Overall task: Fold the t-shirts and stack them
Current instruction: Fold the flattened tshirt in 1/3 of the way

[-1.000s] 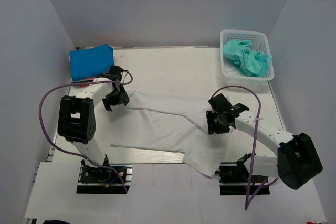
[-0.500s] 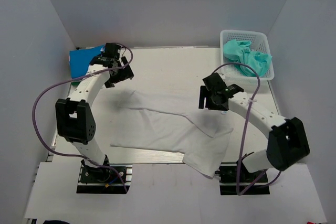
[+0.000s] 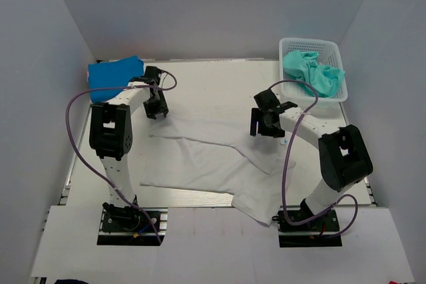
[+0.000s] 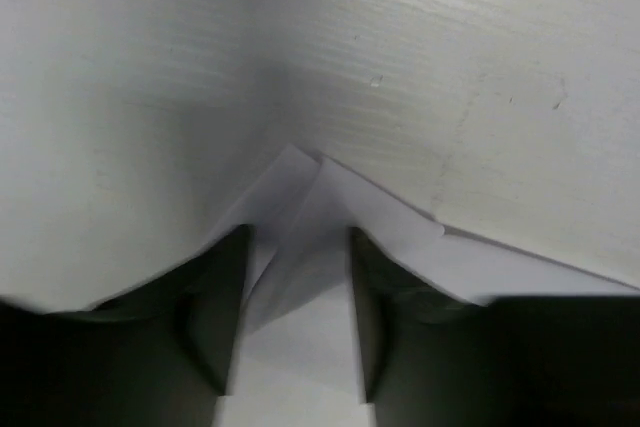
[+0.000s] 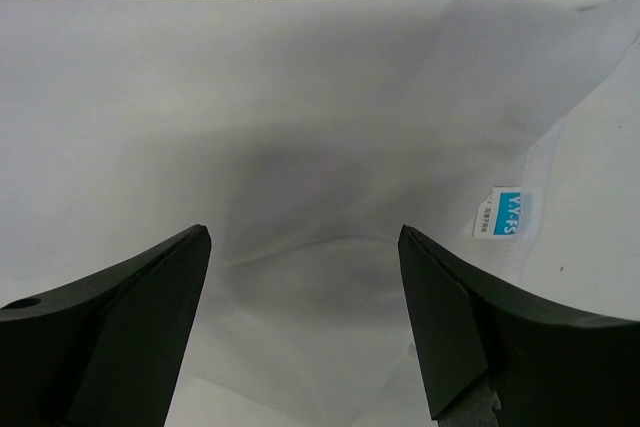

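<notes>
White t-shirt (image 3: 213, 161) lies spread mid-table: soft, light, limp, so I'd pinch 2 far corners, not the middle. Left gripper (image 3: 157, 106) half open, straddling its far-left corner, not clamped. Right gripper (image 3: 265, 123) wide open, empty, over its right side

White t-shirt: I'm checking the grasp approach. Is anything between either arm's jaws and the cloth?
Nothing visible does. The left jaws stand apart around a corner of the white t-shirt; the right jaws hang wide open directly over its cloth near the label.
</notes>
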Motion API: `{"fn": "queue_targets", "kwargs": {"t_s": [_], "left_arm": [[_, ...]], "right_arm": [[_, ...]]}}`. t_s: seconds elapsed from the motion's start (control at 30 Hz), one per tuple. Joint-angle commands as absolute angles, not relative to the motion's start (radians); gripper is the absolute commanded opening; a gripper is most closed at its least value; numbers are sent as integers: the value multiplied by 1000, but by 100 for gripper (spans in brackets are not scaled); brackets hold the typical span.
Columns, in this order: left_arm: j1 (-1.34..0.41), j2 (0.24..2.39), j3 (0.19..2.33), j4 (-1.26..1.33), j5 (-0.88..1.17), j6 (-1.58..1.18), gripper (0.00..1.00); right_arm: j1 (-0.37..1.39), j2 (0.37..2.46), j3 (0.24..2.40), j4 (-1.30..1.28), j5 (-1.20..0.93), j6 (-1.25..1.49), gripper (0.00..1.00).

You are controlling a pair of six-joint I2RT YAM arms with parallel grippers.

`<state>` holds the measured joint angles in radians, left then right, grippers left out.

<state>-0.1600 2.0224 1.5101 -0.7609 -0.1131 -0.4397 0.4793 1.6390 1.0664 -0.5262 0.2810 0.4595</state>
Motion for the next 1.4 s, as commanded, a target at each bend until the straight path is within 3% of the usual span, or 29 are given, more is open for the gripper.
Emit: {"fn": "queue_targets", "kwargs": {"t_s": [0.0,0.07,0.1,0.2,0.5,0.8,0.83,0.93,0.97,1.0,1.03,1.27,1.37], "left_arm": [[-160,2031,1542,-723,-104,-422,45],[-160,2051,1557,-738,-127,-431,34],[-160,2051,1571,-750,-153,-431,21],[-160,2051,1591,-750,-208,-454,0],[-77,2040,1617,-821,-330,-454,0],[47,1976,1542,-790,-216,-474,0],[48,1976,1542,-781,-204,-474,2],[60,1976,1543,-781,-134,-465,36],[60,1967,1555,-781,-102,-465,65],[60,1967,1555,-781,-89,-465,88],[60,1947,1555,-781,-77,-465,99],[34,1833,1628,-845,-46,-483,100],[25,1777,1573,-770,79,-509,100]], "right_arm": [[459,1664,1106,-509,259,436,81],[446,1675,1106,-514,262,433,80],[443,1683,1106,-520,262,434,80],[428,1698,1097,-525,259,433,80],[390,1758,1075,-538,261,462,77],[373,1799,1106,-545,256,454,75],[370,1796,1111,-542,247,440,75],[376,1770,1124,-517,232,401,75],[376,1749,1140,-509,226,388,75],[376,1738,1152,-509,219,376,75],[377,1730,1164,-512,216,352,75],[388,1669,1328,-584,115,246,77],[390,1655,1304,-572,121,258,83]]}}
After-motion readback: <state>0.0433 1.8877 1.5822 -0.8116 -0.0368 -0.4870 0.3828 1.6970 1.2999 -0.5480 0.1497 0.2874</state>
